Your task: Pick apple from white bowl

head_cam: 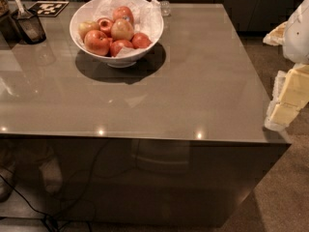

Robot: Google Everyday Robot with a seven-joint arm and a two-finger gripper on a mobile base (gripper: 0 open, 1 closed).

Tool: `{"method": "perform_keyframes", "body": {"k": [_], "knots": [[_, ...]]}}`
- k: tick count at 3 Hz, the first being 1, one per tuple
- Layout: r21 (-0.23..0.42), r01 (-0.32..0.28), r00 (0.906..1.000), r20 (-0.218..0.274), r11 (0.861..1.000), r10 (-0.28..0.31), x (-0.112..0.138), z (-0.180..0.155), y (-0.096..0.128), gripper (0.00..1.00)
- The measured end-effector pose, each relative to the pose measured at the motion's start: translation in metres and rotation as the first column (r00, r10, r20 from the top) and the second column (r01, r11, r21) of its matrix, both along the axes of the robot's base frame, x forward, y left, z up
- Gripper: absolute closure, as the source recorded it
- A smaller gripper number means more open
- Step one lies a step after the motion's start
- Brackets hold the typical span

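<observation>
The white bowl (126, 58) stands on the far left part of the grey table (193, 81). It is lined with crumpled white paper and holds several red and yellow apples (97, 41) piled together. My gripper (285, 103) shows as cream and yellow parts at the right edge of the view. It is beyond the table's right edge, far from the bowl and below the arm's white body (297, 33). It holds nothing that I can see.
A small dark container with a utensil (30, 27) stands at the far left. A black-and-white marker tag (48, 7) lies behind it. A small glass jar (165, 7) stands behind the bowl. Cables (29, 202) lie on the floor at the lower left.
</observation>
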State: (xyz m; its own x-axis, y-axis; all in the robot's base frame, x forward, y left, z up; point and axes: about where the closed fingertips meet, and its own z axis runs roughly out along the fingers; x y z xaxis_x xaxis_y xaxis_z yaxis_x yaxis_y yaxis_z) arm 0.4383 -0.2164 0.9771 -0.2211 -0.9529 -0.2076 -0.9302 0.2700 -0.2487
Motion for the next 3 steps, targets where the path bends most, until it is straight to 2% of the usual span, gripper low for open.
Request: {"method": "perform_keyframes", "body": {"k": [1, 2, 3], "knots": [[0.001, 0.007, 1.0000, 0.004, 1.000, -0.007, 0.004, 0.005, 0.003, 0.00], [0.004, 0.025, 0.9993, -0.029, 1.000, -0.025, 0.030, 0.015, 0.023, 0.00], [0.002, 0.028, 0.9993, -0.025, 1.000, -0.028, 0.077, 0.033, 0.057, 0.00]]}}
